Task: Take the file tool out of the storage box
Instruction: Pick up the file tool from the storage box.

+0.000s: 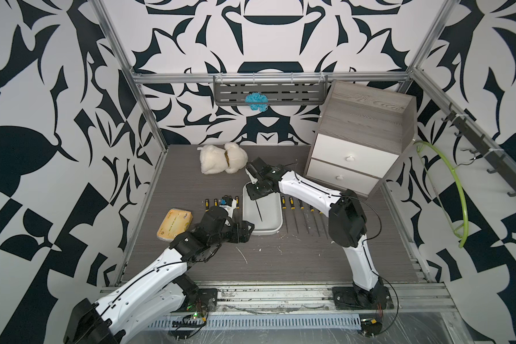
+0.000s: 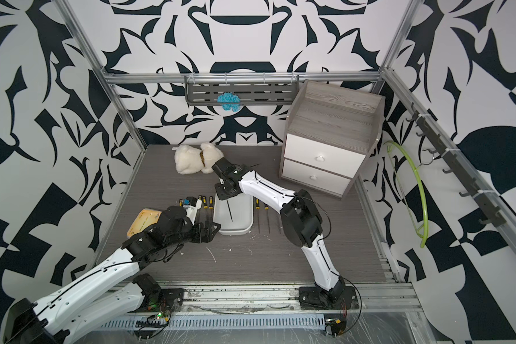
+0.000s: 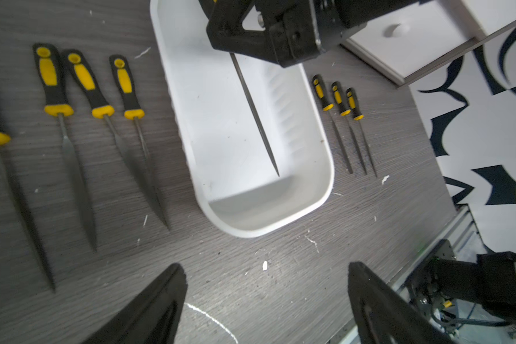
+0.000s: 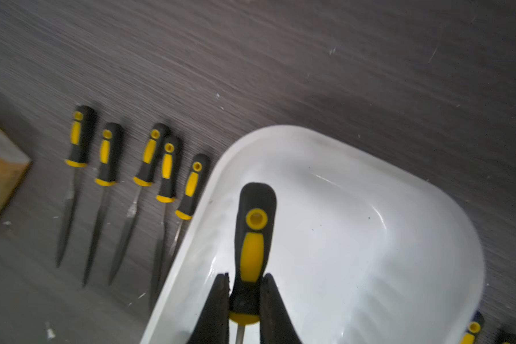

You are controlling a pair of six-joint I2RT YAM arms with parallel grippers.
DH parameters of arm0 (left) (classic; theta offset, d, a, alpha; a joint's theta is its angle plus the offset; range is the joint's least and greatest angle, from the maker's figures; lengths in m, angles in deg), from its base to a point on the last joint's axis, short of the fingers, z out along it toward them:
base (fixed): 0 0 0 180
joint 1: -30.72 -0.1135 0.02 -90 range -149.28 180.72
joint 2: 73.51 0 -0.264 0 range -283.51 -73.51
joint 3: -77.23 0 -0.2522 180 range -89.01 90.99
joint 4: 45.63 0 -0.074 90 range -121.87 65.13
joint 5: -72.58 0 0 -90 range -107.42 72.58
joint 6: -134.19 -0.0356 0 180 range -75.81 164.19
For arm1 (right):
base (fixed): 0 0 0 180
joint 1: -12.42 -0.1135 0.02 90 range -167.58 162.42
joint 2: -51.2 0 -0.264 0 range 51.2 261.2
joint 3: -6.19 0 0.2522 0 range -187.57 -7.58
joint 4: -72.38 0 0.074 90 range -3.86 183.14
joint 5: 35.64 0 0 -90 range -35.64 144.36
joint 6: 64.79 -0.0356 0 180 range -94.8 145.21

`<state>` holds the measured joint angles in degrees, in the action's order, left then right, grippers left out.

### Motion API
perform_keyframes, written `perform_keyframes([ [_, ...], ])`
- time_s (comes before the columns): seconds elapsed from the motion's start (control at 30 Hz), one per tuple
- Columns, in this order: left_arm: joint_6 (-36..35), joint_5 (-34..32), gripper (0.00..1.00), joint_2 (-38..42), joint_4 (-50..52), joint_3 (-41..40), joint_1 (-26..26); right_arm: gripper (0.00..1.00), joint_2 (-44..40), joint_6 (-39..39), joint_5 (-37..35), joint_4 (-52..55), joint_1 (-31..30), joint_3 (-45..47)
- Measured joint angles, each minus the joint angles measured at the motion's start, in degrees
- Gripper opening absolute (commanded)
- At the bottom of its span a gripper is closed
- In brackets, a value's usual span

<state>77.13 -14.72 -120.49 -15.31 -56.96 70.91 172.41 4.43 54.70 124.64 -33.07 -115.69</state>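
The storage box (image 1: 273,219) is a shallow white tub in the middle of the table, seen in both top views (image 2: 242,219). One file tool (image 4: 252,238) with a black and yellow handle is in it. My right gripper (image 4: 246,277) is shut on that handle near the yellow collar, over the box's far end (image 1: 255,190). The thin blade (image 3: 255,113) slants down inside the box (image 3: 325,166), its tip near the floor. My left gripper (image 3: 265,268) is open with nothing in it, over bare table just in front of the box's near left corner (image 1: 246,229).
Several files (image 3: 87,89) lie in a row left of the box, and more files (image 3: 337,101) lie on its right. A yellow packet (image 1: 175,223) sits front left, a white plush toy (image 1: 222,158) at the back, and a grey two-drawer cabinet (image 1: 361,143) back right.
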Motion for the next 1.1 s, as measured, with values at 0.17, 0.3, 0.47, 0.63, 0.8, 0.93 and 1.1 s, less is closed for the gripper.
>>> perform_keyframes([
  [0.17, 0.31, 2.86, 0.91, 3.23, -5.81, -2.01, 0.00, 0.00, -9.18, -0.33, 2.05, -5.51, 0.00, 7.56],
  [0.3, 1.57, 5.42, 0.90, 1.79, -9.81, -3.41, -0.04, 0.00, -17.75, -2.40, 5.14, -11.52, 0.02, 16.57],
  [0.47, 5.46, 8.04, 0.82, -0.98, -15.93, -5.31, -0.13, 0.00, -26.16, -7.37, 10.75, -19.47, 0.00, 26.05],
  [0.63, 12.28, 10.40, 0.74, -1.25, -26.34, -10.56, -0.39, 0.00, -28.70, -11.67, 14.36, -25.59, -0.24, 30.38],
  [0.8, 14.88, 12.63, 0.66, -0.87, -30.93, -11.04, -0.42, 0.00, -28.76, -13.46, 15.50, -27.98, -0.52, 31.47],
  [0.93, 15.43, 13.51, 0.59, -0.11, -32.74, -11.04, -0.44, 0.00, -28.22, -14.03, 16.11, -29.68, -0.52, 31.47],
  [1.1, 15.45, 13.99, 0.45, -0.26, -33.05, -11.04, -0.42, 0.00, -27.50, -14.84, 16.52, -30.73, -0.52, 31.47],
])
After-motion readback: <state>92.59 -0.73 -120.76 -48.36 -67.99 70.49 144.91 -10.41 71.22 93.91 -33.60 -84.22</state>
